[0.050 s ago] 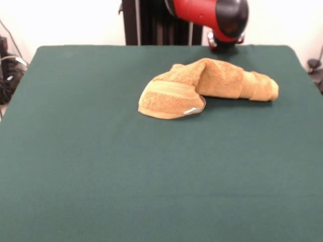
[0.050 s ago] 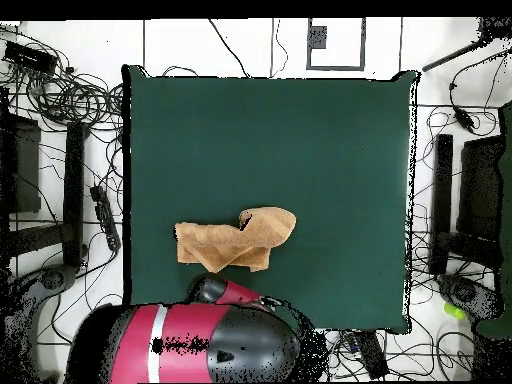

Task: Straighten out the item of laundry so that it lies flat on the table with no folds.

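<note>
- Towel [image 1: 209, 85] lies crumpled near the bench [image 1: 101, 166] edge on the robot's side, about midway along it; one end is doubled over, showing a paler band and a white label [image 1: 191, 111]
- Soft, light terry, likely to drag and bunch; I would pinch a free corner
- Jaws: cannot tell

Count: one towel [image 1: 212, 83], crumpled, with one white label [image 1: 191, 111]. One table [image 1: 101, 166] under it. One red and black arm [image 1: 212, 15]; its gripper can be made out in the front view.
</note>
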### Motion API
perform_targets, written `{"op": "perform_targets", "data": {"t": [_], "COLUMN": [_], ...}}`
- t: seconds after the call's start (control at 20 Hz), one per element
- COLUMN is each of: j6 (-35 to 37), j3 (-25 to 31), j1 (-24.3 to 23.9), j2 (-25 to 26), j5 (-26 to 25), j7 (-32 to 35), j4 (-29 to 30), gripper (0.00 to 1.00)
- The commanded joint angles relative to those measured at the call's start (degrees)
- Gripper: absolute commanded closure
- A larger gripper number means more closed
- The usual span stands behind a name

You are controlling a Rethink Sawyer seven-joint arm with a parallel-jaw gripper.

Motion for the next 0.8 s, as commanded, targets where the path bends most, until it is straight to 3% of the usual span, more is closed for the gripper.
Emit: {"op": "perform_targets", "data": {"t": [0.05, 0.5, 0.65, 0.8], "j6": [5.8, 8.1, 8.4, 5.0], "j3": [0.1, 1.5, 2.6, 3.3], "j1": [3.1, 1.4, 0.1, -0.5], "j2": [4.8, 4.5, 2.0, -3.8], "j5": [7.3, 6.2, 5.7, 3.9], "j7": [23.6, 28.6, 28.7, 25.8], "j4": [-18.2, -20.3, -18.2, -13.3], "gripper": [0.0, 0.0, 0.0, 0.0]}}
